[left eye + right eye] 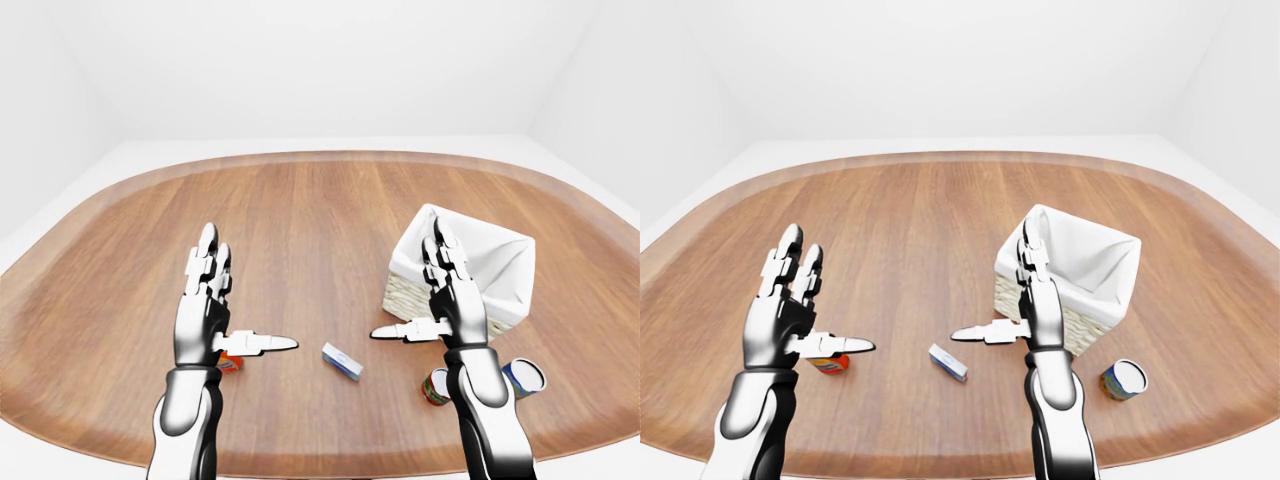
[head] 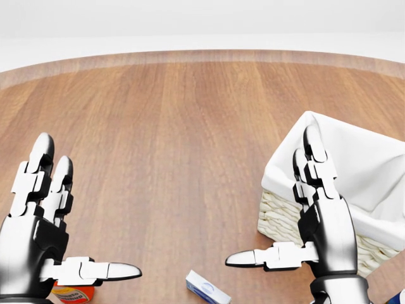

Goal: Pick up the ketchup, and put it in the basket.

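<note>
- White walls and a pale floor surround a large oval wooden table (image 1: pixel 300 230) that carries everything.
- Left five-finger black-and-white hand (image 1: pixel 780 315) hovers above the table near its near-left edge, fingers spread straight, thumb out sideways, holding nothing.
- Orange-red ketchup bottle with a printed label (image 1: pixel 828 363) sits on the table just under that hand's thumb, mostly hidden by the palm; only its lower part shows, and I cannot tell whether it touches the hand.
- Right five-finger black-and-white hand (image 1: pixel 452 300) is likewise spread wide and empty, raised before the white-lined wicker basket (image 1: pixel 1080 265) toward the table's right edge.
- Small blue-and-white box (image 1: pixel 948 362) lies flat between the hands.
- Blue-labelled tin can (image 1: pixel 1122 380) and red-labelled tin can (image 1: pixel 435 387) stand near the near-right edge.
</note>
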Controlling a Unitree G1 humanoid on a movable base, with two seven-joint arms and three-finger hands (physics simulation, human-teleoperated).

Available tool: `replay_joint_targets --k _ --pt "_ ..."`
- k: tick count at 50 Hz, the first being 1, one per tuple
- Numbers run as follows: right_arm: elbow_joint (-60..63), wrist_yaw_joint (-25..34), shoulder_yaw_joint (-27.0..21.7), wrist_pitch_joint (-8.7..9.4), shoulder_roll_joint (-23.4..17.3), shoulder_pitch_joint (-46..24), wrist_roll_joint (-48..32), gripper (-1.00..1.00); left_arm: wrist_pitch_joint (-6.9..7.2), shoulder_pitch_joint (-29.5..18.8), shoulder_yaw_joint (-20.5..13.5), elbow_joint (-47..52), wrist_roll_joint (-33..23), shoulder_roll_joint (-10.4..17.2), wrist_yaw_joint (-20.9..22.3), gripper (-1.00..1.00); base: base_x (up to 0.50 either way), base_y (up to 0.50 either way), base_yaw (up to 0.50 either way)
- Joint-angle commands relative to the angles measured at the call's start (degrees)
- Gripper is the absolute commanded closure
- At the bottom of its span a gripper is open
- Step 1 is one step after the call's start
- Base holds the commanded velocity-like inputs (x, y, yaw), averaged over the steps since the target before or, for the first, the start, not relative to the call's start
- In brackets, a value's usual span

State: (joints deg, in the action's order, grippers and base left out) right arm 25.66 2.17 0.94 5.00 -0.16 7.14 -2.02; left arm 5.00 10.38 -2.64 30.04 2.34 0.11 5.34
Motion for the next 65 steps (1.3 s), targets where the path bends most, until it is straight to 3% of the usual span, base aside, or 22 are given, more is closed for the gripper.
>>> replay_joint_targets --k 1,13,22,23,24,25,56,59,65 --pt "0.05 -0.13 0.08 0.0 0.04 0.42 -0.08 -1.0 0.0 0.42 -0.01 0.45 -0.11 -0.03 0.06 -1.0 0.0 0.0 0.0" --pt "-0.1 0.06 -0.31 0.0 -0.03 0.72 0.46 -1.0 0.0 0.91 -0.48 1.25 -0.32 0.11 0.27 -1.0 0.0 0.0 0.0" --pt "-0.75 0.3 -0.7 0.0 -0.01 0.63 0.98 -1.0 0.0 1.07 -5.85 0.14 -0.88 0.26 1.46 -1.0 0.0 0.0 0.0" --pt "-0.8 0.34 -0.75 0.0 -0.01 0.61 1.09 -1.0 0.0 0.96 -6.76 -0.57 -0.64 0.33 1.64 -1.0 0.0 0.0 0.0" --pt "-2.69 0.35 -0.39 0.0 -0.07 -0.2 0.51 -1.0 -3.6 1.24 -19.04 -9.88 3.6 3.48 2.89 -1.0 0.0 0.0 0.0" --pt "-2.72 0.38 -0.43 0.0 -0.08 -0.23 0.54 -1.0 -4.16 1.04 -20.12 -10.67 3.38 3.16 3.54 -1.0 0.0 0.0 0.0" --pt "-2.33 0.54 -0.27 0.0 -0.07 0.08 0.47 -1.0 -5.2 0.13 -21.93 -12.69 2.43 2.16 4.97 -1.0 0.0 0.0 0.0" --pt "-2.4 0.5 -0.31 0.0 -0.04 0.03 0.51 -1.0 -5.57 -0.04 -21.9 -13.33 2.4 2.27 4.88 -1.0 0.0 0.0 0.0" --pt "-0.58 0.48 -0.2 0.0 -0.1 0.52 0.31 -1.0 -8.26 -2.12 -21.23 -19.77 2.47 3.76 3.51 -1.0 0.0 0.0 0.0"
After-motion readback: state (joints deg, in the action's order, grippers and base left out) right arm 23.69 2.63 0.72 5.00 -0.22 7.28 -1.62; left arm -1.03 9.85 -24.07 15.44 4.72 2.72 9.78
